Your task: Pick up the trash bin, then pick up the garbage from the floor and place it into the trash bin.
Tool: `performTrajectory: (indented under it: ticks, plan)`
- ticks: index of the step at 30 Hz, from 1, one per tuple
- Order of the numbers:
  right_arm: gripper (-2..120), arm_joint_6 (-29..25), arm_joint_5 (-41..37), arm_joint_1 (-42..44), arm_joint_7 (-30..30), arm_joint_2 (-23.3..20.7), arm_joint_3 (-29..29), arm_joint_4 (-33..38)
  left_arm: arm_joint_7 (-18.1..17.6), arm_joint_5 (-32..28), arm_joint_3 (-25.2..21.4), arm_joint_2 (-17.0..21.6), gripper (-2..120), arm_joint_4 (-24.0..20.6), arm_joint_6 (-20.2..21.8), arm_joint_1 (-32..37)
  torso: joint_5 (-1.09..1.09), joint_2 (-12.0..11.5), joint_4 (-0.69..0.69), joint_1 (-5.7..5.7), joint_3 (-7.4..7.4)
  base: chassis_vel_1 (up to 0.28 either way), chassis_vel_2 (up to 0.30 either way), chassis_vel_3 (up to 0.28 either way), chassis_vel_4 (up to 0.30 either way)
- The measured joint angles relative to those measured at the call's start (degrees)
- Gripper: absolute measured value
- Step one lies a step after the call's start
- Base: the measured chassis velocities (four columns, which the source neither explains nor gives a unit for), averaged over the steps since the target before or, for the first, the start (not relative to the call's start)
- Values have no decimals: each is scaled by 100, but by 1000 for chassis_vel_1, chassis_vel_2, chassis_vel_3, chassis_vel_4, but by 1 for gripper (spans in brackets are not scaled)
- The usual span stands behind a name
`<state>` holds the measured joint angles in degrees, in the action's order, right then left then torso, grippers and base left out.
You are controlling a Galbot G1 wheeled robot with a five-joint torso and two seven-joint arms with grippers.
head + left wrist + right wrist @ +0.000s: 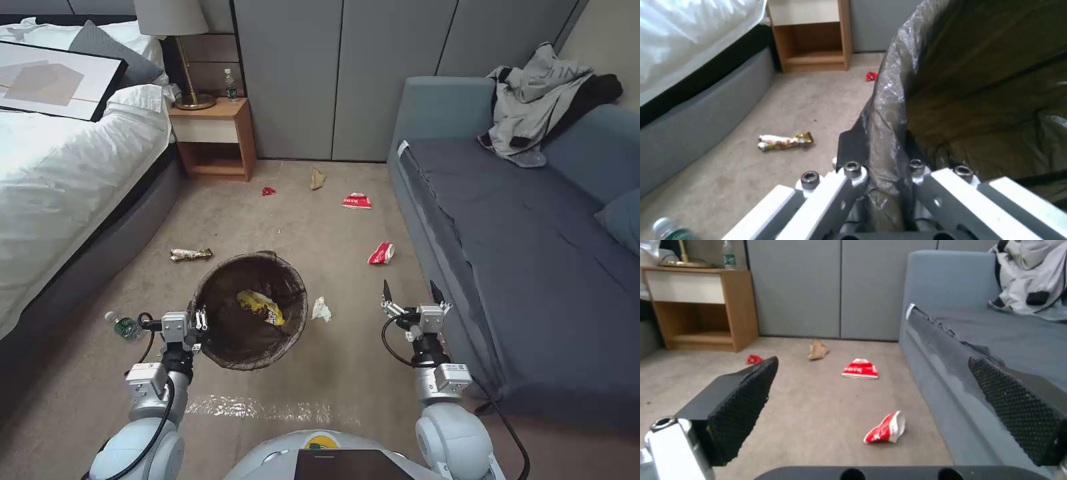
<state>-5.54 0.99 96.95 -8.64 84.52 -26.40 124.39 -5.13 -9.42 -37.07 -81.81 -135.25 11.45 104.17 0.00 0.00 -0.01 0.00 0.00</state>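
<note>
bedroom floor: bin held, litter scattered

- bed (60, 173): on the robot's left, white sheet.
- sofa (527, 240): on the right, grey, clothing (540, 100) heaped on its back.
- nightstand (213, 133): at the far wall beside the bed.
- bin (250, 310): front left, lined with a dark bag folded over the rim; a yellow wrapper (261, 307) lies inside.
- left gripper (199, 327): at the bin's near-left rim, jaws closed on rim and bag; in the left wrist view the bag (889, 133) is pinched between the fingers.
- right gripper (413, 293): raised beside the sofa, right of the bin, jaws wide apart, holding nothing; its pads (744, 406) frame the floor in the right wrist view.
- bottle (123, 325): on the floor, just left of the left gripper.
- red packets: one (381, 253) near the sofa, one (357, 201) farther off.
- shiny wrapper (191, 254): left of the bin, near the bed.
- paper bag (317, 178): near the far wall.
- tissue (321, 309): just right of the bin.
- red scrap (268, 191): by the nightstand.
</note>
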Motion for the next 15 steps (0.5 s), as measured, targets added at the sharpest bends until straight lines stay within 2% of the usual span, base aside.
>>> performTrajectory:
  ticks: [10,15]
  plan:
    - [100,-47,-9,-13,-27,-1,-12,-7,-2,-11,-19,5,0,21,-7,-16,0,0,0,0,0,-117,121,110,-126]
    - [100,-37,-99,-92,-11,-195,-1,-20,-4,-32,-49,39,0,21,-8,-25,0,0,0,0,0,-35,39,41,-32]
